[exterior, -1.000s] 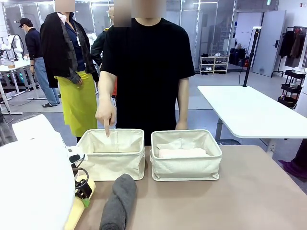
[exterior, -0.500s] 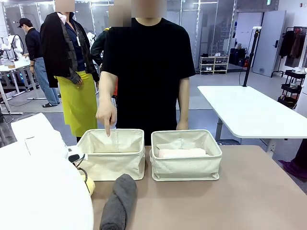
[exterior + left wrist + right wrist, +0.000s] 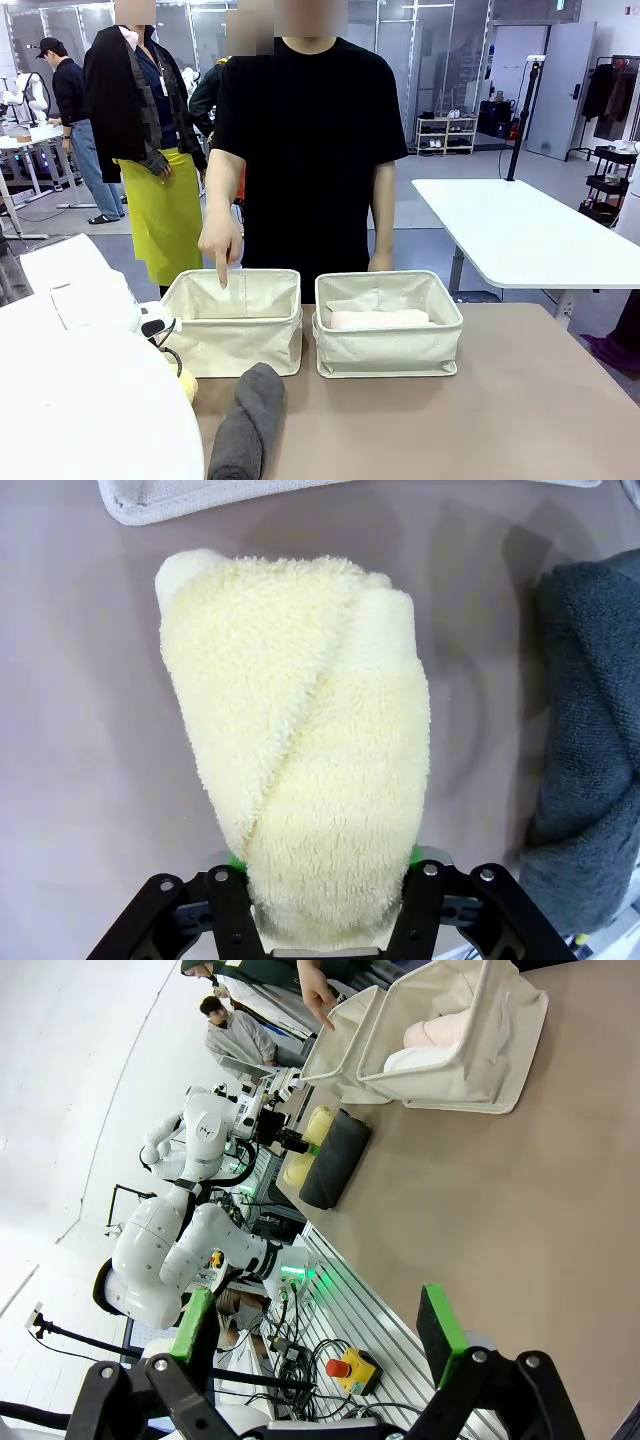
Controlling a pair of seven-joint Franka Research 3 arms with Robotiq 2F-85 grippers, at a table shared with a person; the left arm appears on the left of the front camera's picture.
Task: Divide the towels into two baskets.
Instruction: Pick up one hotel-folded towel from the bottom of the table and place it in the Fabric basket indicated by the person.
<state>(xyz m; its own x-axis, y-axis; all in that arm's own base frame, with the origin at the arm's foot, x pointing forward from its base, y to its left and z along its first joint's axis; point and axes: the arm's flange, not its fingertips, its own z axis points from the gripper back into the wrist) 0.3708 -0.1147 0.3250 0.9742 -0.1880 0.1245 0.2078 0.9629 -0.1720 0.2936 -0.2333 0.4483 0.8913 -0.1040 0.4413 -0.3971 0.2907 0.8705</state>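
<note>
Inside our left gripper, clamped at one end, sits the pale yellow terry towel roll; our right gripper has its jaws apart.

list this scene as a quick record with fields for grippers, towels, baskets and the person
left gripper: shut on one end of the pale yellow towel
right gripper: open, holding nothing
left basket: person's hand points a finger into it
right basket: holds the white towel and the pale pink towel
dark grey towel: lying on the table beside the yellow one, in front of the left basket
</note>
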